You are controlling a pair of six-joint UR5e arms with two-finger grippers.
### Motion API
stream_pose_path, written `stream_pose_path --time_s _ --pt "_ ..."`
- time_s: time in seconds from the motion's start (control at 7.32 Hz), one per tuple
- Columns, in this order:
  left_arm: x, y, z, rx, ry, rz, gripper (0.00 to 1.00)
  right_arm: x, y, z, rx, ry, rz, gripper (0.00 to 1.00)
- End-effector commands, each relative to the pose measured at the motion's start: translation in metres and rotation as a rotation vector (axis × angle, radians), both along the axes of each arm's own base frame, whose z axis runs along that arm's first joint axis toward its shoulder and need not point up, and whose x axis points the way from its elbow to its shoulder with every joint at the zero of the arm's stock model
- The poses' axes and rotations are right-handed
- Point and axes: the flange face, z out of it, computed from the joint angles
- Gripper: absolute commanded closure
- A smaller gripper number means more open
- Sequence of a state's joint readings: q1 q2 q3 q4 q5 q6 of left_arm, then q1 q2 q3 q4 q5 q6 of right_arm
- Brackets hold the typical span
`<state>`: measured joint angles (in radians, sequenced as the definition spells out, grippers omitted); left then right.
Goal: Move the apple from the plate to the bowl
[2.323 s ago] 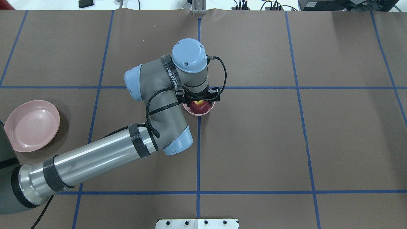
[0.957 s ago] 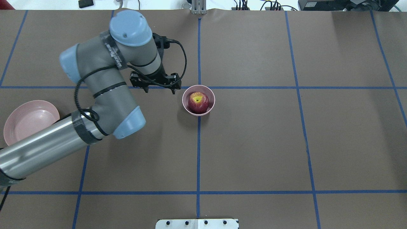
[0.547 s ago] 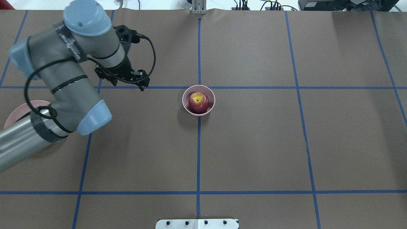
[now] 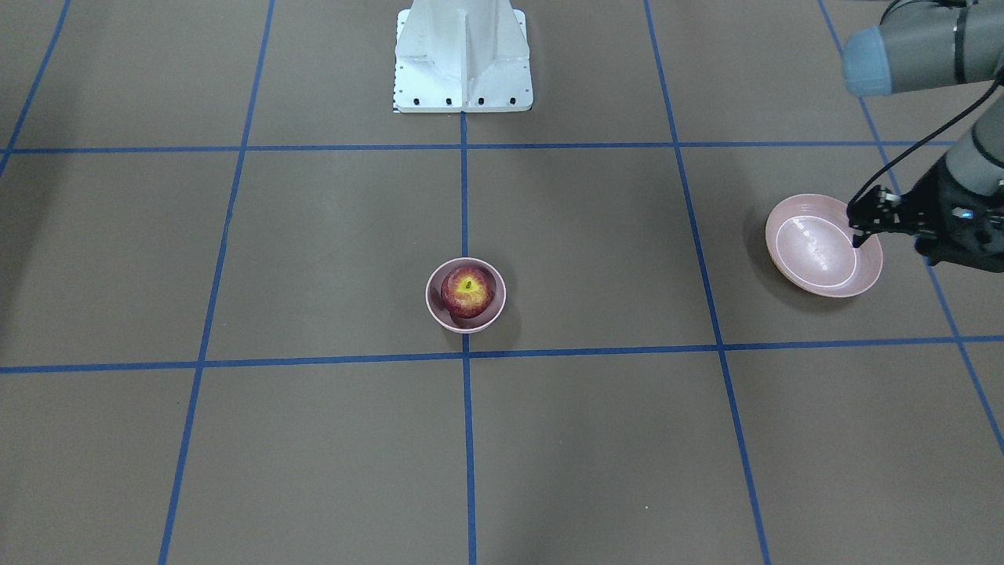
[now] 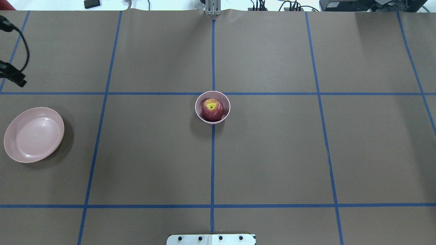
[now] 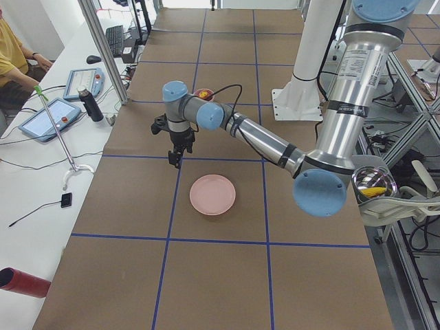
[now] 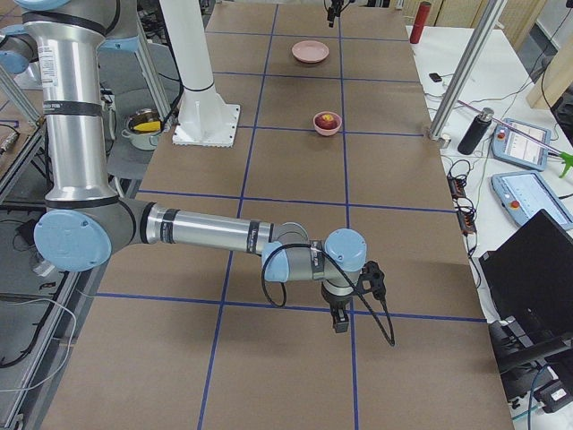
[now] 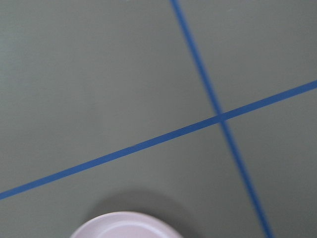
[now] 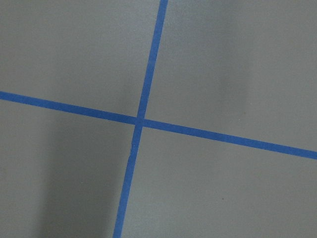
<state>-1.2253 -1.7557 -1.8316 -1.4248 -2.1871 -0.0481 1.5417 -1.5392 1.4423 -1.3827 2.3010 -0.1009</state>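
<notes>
No writing is legible in any view.
The printed band on the near silver arm tube, beside the white pedestal, is too small to read.

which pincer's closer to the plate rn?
Left. The left pincer hangs just off the plate, on its side away from the robot, not touching it. The right pincer is at the table's opposite end, beyond the bowl.

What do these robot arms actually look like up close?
Both the left arm and right arm are shiny silver tubes joined by grey joints with pale blue round caps. Black bands wrap them, a black cable loops near each wrist, and the jaws are black.
</notes>
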Motion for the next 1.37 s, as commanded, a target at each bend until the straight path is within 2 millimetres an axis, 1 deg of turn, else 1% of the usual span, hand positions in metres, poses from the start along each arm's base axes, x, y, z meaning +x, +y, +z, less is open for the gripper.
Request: stream_pose_path --time_s 0.0,0.14,0.27,0.41,0.55,0.68,0.82,1.09,1.23 --pt "-0.098 0.017 0.074 -0.001 0.032 0.037 0.02 0.000 0.001 0.000 0.001 0.000 0.000 0.00" --pt "-0.133 0.032 0.110 -0.016 0.033 0.030 0.02 0.000 0.001 -0.001 0.003 0.000 0.000 0.00" --pt "-0.159 0.053 0.131 -0.047 0.028 -0.010 0.02 0.000 0.001 -0.002 0.004 0.000 0.000 0.00" --pt "-0.186 0.085 0.185 -0.151 -0.012 -0.064 0.02 0.000 0.002 -0.001 0.003 -0.002 0.000 0.00" --pt "-0.211 0.083 0.196 -0.150 -0.005 -0.124 0.02 0.001 0.002 -0.002 0.003 0.000 0.002 0.00" --pt "-0.212 0.079 0.193 -0.158 0.021 -0.131 0.02 0.001 0.003 -0.001 0.001 -0.002 0.003 0.00" --pt "-0.208 0.087 0.202 -0.176 0.073 -0.133 0.02 0.001 0.004 0.000 -0.003 -0.003 0.003 0.00" --pt "-0.207 0.087 0.194 -0.249 0.115 -0.232 0.02 0.001 0.004 -0.001 -0.005 -0.008 0.007 0.00" --pt "-0.207 0.086 0.191 -0.240 0.119 -0.230 0.02 0.004 0.005 -0.002 -0.004 -0.007 0.012 0.00"
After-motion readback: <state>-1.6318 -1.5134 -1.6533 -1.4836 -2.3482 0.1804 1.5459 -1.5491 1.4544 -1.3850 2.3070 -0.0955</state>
